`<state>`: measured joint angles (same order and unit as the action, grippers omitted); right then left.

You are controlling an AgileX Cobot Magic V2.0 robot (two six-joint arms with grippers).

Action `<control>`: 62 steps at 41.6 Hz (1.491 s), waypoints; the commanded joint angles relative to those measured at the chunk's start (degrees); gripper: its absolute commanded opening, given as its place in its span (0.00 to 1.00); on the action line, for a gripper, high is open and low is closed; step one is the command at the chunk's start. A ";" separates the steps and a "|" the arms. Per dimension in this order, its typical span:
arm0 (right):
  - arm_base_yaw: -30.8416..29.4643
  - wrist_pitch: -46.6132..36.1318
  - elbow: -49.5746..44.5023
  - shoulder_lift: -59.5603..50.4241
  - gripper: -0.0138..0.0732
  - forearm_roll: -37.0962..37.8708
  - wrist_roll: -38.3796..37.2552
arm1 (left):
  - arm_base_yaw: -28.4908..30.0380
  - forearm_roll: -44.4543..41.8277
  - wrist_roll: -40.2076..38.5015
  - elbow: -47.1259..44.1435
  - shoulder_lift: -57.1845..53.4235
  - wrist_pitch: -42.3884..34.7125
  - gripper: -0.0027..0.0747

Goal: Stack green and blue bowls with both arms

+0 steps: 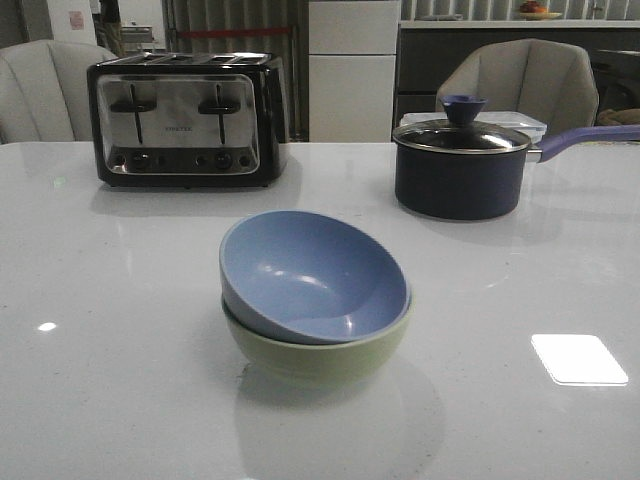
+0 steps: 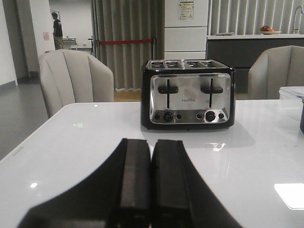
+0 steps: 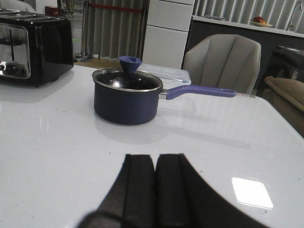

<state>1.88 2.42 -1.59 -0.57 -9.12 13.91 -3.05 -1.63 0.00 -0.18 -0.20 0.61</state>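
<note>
Blue bowl (image 1: 312, 275) is seen tilted inside the green bowl (image 1: 318, 352); a nudge could tip it. Left gripper (image 2: 151, 180) and right gripper (image 3: 155, 190) are pressed together, empty.

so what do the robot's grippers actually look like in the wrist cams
Both look alike. The left gripper shows two flat, matte black fingers with squared edges, widening toward the camera into a dark angular body. The right gripper has the same black, slab-like fingers. No labels or markings are visible on either, and neither arm appears in the front view.
</note>
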 commanded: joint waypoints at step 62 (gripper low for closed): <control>-1.13 -5.59 0.19 -1.11 0.22 9.88 -14.35 | -0.31 0.46 -0.50 -0.30 -1.12 -5.04 0.15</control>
<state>0.69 2.24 -1.62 -0.57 0.00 -0.30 -3.05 -1.63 0.00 -0.18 -0.20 0.61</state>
